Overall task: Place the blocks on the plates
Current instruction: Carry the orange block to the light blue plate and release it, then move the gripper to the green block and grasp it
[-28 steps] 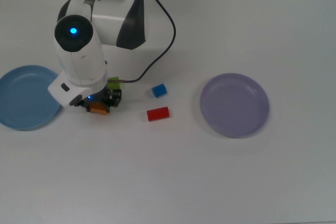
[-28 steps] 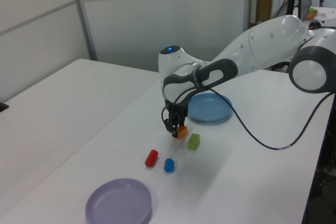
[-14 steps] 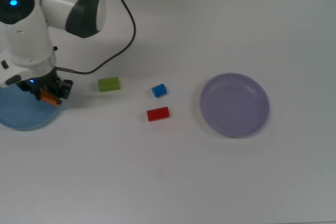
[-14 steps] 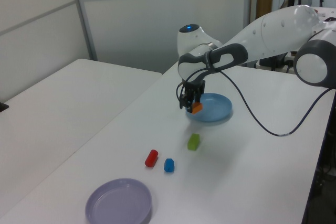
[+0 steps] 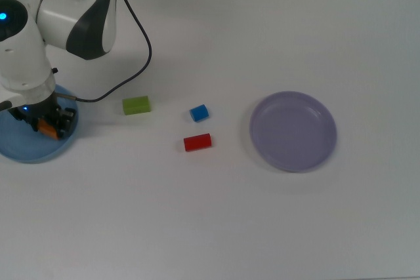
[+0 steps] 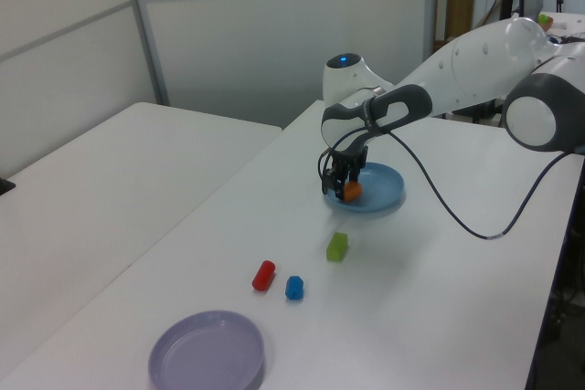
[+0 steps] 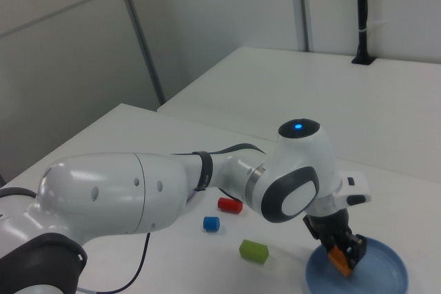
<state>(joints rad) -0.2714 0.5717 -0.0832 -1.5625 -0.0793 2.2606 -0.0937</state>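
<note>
My gripper (image 5: pixel 46 124) (image 6: pixel 347 189) (image 7: pixel 342 258) is shut on the orange block (image 5: pixel 46 128) (image 6: pixel 351 192) (image 7: pixel 339 261) and holds it low over the light blue plate (image 5: pixel 26 152) (image 6: pixel 384 191) (image 7: pixel 386 277) at the top view's left edge. The green block (image 5: pixel 136 105) (image 6: pixel 337 246) (image 7: pixel 253 250) lies on the table to the right of that plate in the top view. The blue block (image 5: pixel 199 113) (image 6: pixel 294 288) (image 7: pixel 211 224) and the red block (image 5: pixel 197 142) (image 6: pixel 263 275) (image 7: pixel 229 205) lie mid-table. The lavender plate (image 5: pixel 293 131) (image 6: pixel 207 351) stands bare at the top view's right.
The arm's black cable (image 5: pixel 141 50) hangs over the table behind the green block. The white arm (image 6: pixel 457 61) reaches in from the left view's right. A second white table (image 7: pixel 331 101) stands behind in the right view.
The gripper carried the orange block from beside the green block leftward in the top view, and it now holds it low, over the light blue plate. The other blocks stayed put.
</note>
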